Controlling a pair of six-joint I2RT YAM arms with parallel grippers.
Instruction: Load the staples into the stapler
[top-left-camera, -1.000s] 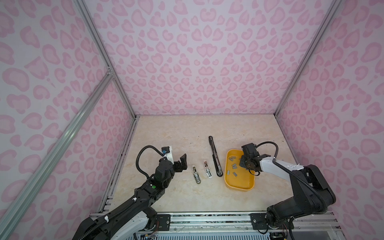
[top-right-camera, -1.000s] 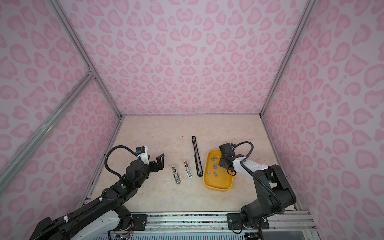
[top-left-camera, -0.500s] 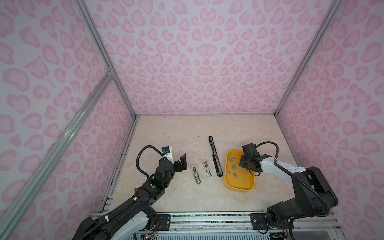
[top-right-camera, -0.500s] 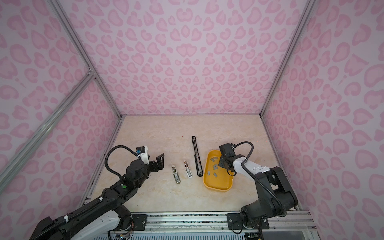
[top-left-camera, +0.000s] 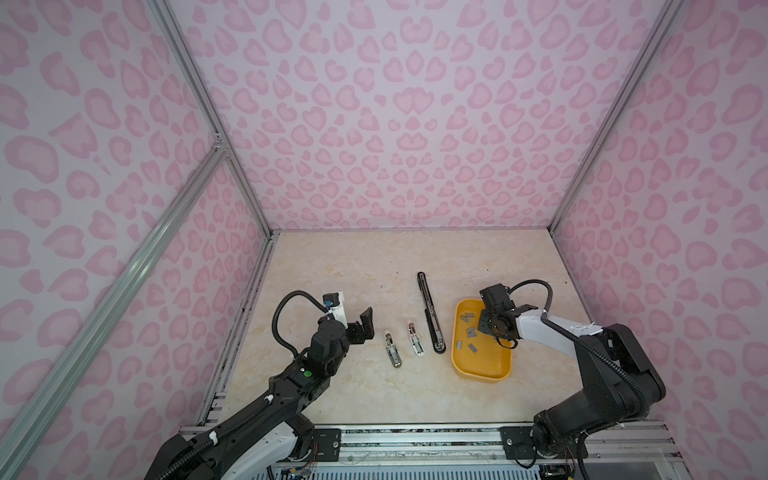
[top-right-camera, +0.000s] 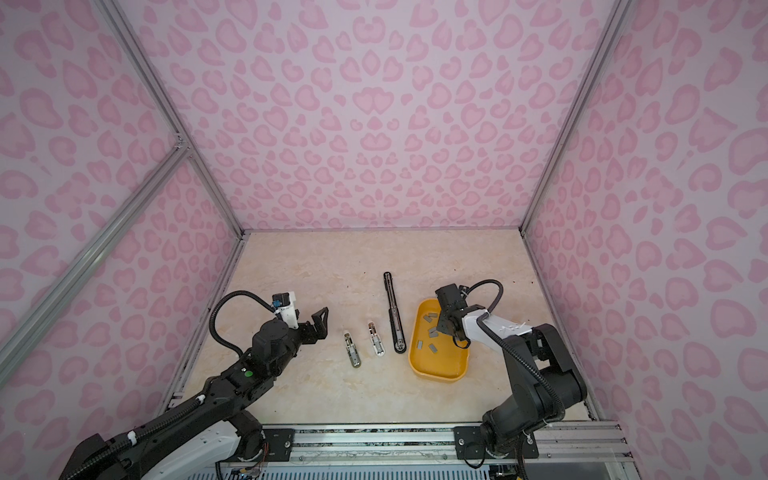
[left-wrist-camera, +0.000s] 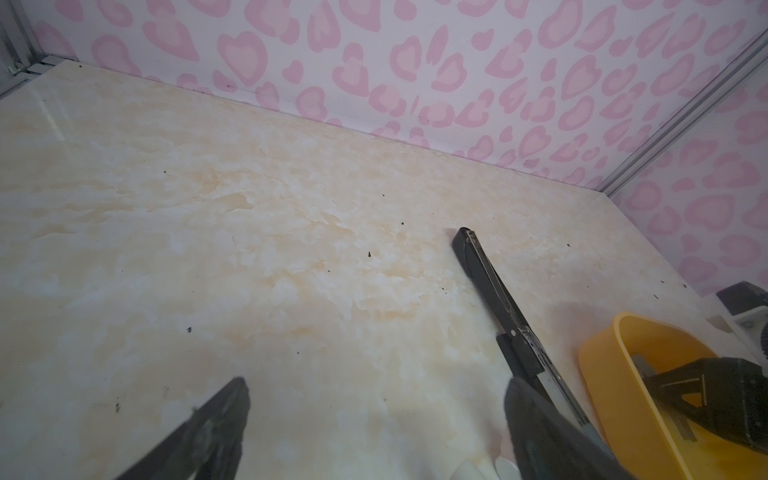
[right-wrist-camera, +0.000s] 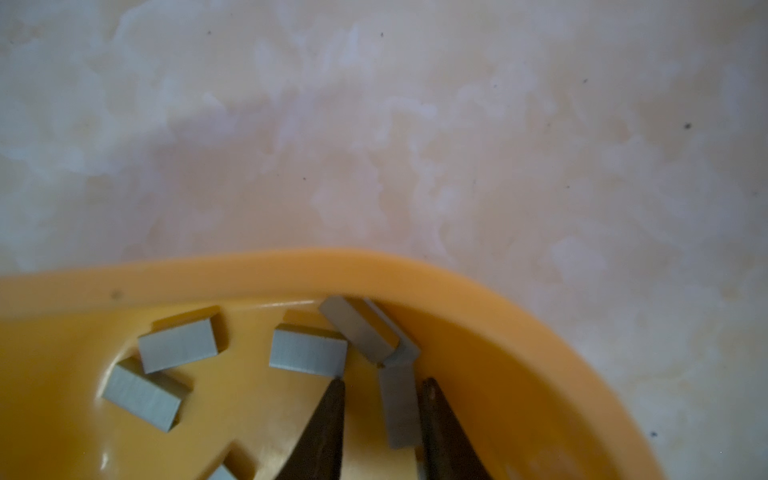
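I have the right gripper (right-wrist-camera: 384, 381) down in the far right corner of the tray (top-left-camera: 482, 374), where the staples (top-left-camera: 471, 331) lie loose on the yellow floor. Its jaws are drawn narrow and stand on either side of one strip (right-wrist-camera: 400, 409), lined up along its length so they can close on its long sides. A sliver of tray shows between one finger (right-wrist-camera: 328, 428) and the strip, so I judge it bracketed but not yet pinched.

The corner is crowded. Another strip (right-wrist-camera: 357, 332) leans against the curved wall and touches the far end of the one I want, and a third (right-wrist-camera: 307, 347) sits just beside a fingertip. Closing or lifting could drag either along, and the wall leaves little room to shift.

The left gripper (top-left-camera: 360, 326) hovers over the table (top-left-camera: 353, 266) to the left with its fingers (left-wrist-camera: 224, 415) spread wide and nothing between them, kept back so it stays out of the way until a stapler needs steadying.

Just left of the tray lies the long stapler (top-left-camera: 430, 316), black and folded out flat, which would leave its channel facing up for loading. Further left are two small staplers (top-left-camera: 392, 350), side by side and apart, also lying along the table. I cannot tell which one is meant to take this strip; the long one is nearest, with nothing between it and the tray
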